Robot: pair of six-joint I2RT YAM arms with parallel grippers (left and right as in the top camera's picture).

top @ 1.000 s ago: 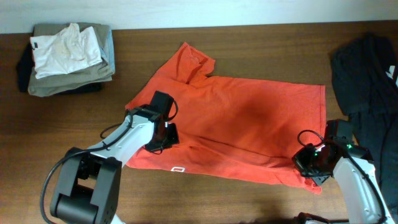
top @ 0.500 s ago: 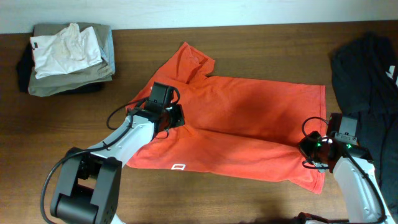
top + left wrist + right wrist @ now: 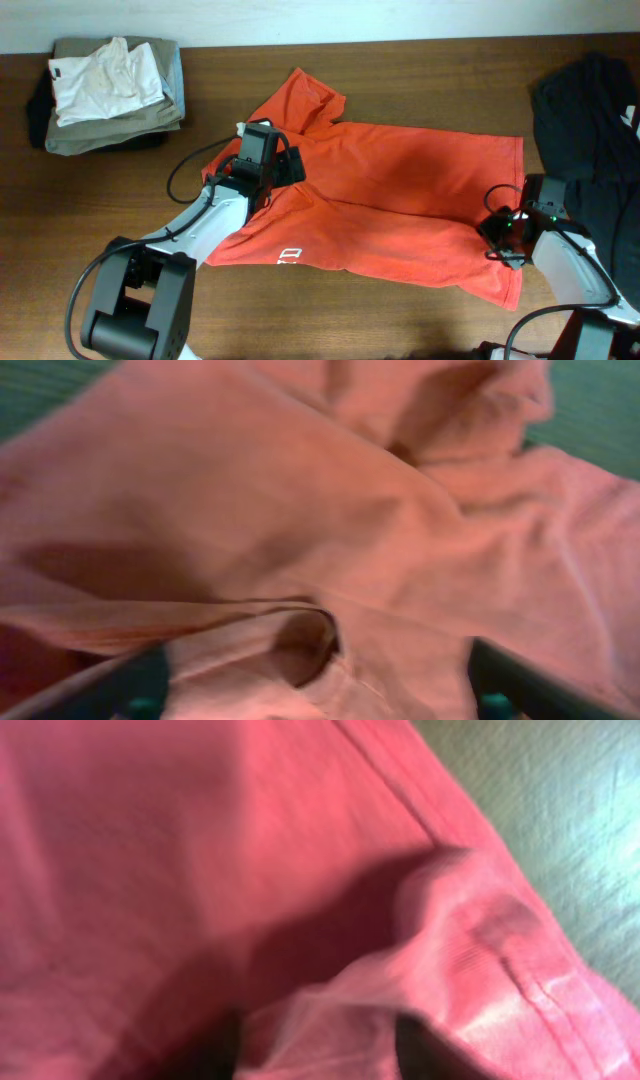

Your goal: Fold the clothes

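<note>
Worktop point(image 3: 420, 60) bare along 12 o'clock, 9 o'clock. Red T-shirt point(image 3: 400, 180) covers centre; folded pile point(image 3: 110, 95) blocks 10 o'clock, dark garment point(image 3: 590, 130) 3 o'clock.

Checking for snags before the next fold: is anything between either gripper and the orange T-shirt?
Nothing visible. The left gripper and right gripper are both right at the T-shirt; the folded pile and dark garment lie apart from it.
</note>
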